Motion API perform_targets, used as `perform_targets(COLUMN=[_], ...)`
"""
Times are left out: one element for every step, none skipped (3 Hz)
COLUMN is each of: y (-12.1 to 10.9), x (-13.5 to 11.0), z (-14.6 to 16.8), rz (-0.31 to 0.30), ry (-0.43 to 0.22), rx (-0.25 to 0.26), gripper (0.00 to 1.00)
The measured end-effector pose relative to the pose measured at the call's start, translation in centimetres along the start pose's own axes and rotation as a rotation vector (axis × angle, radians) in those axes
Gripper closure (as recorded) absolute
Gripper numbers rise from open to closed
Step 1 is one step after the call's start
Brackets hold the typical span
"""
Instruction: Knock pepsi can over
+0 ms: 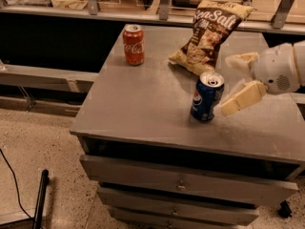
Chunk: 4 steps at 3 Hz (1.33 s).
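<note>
The pepsi can [206, 98], dark blue with a silver top, stands on the grey cabinet top [143, 104] right of centre, upright. My gripper [229, 86] comes in from the right edge, open and empty. Its lower cream finger [240, 99] points at the can's right side, with the tip at or almost at the can wall. The upper finger [240, 61] is behind and to the right of the can, apart from it.
A red Coca-Cola can [134, 44] stands at the back left of the top. A sea-salt chip bag [209, 35] leans just behind the pepsi can. Drawers [181, 185] sit below the front edge. A railing and shelf run behind.
</note>
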<state>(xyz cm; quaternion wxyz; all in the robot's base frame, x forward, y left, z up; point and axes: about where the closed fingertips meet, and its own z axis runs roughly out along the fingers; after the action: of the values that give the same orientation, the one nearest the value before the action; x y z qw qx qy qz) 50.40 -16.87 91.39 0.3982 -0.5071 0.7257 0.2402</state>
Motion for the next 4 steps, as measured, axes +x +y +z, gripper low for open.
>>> perform_targets(y=[0.15,0.61,0.82,0.80], x=[0.16,0.04,-0.14,-0.56], z=[0.70,0.66,0.88,1.65], rz=[0.039,0.028,0.018,0.030], ry=[-0.181,-0.312,-0.357,-0.391], rx=[-0.036,-0.020,-0.001,0.013], gripper=[0.00,0.00,0.00,0.00])
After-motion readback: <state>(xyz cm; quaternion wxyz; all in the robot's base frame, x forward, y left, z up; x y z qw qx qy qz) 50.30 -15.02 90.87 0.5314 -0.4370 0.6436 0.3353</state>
